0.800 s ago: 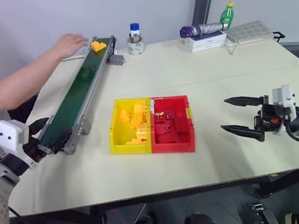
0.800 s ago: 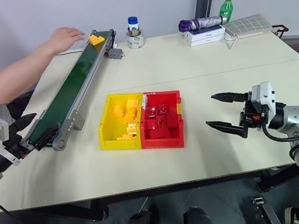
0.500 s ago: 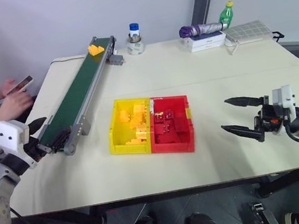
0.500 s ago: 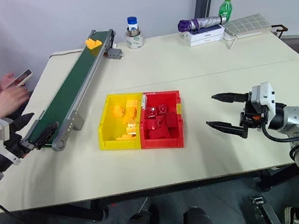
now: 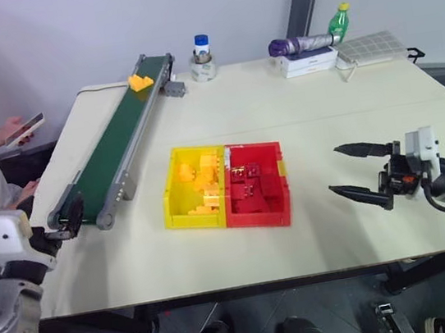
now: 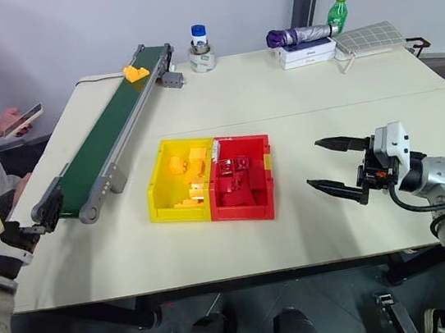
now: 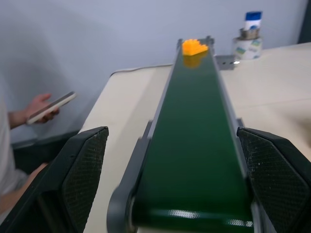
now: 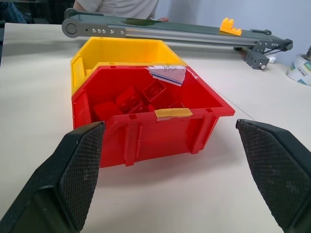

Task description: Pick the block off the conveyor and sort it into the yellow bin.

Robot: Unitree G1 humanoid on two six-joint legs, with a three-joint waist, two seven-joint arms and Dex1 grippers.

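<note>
The yellow-orange block [image 5: 140,82] rides on the far end of the dark green conveyor [image 5: 115,140], also seen as the block [image 7: 194,46] straight ahead of my left gripper. My left gripper [image 5: 59,230] is open and empty, just off the belt's near end, its fingers [image 7: 82,165] spread narrower than the belt. The yellow bin [image 5: 169,200] sits mid-table holding yellow bricks. My right gripper [image 5: 335,170] hovers open and empty to the right of the bins, pointing at them.
A red bin [image 5: 282,208] of red bricks is joined to the yellow bin's right side. A jar with a blue lid [image 5: 201,51], a folded umbrella [image 5: 300,43], a green bottle [image 5: 338,21] and a white pad [image 5: 371,46] line the far edge. A person holding a phone [image 5: 22,128] sits at the left.
The person's hand left the belt's far end and now holds a phone. The block has moved a little along the belt toward me. My left gripper drew back from the belt's near end.
</note>
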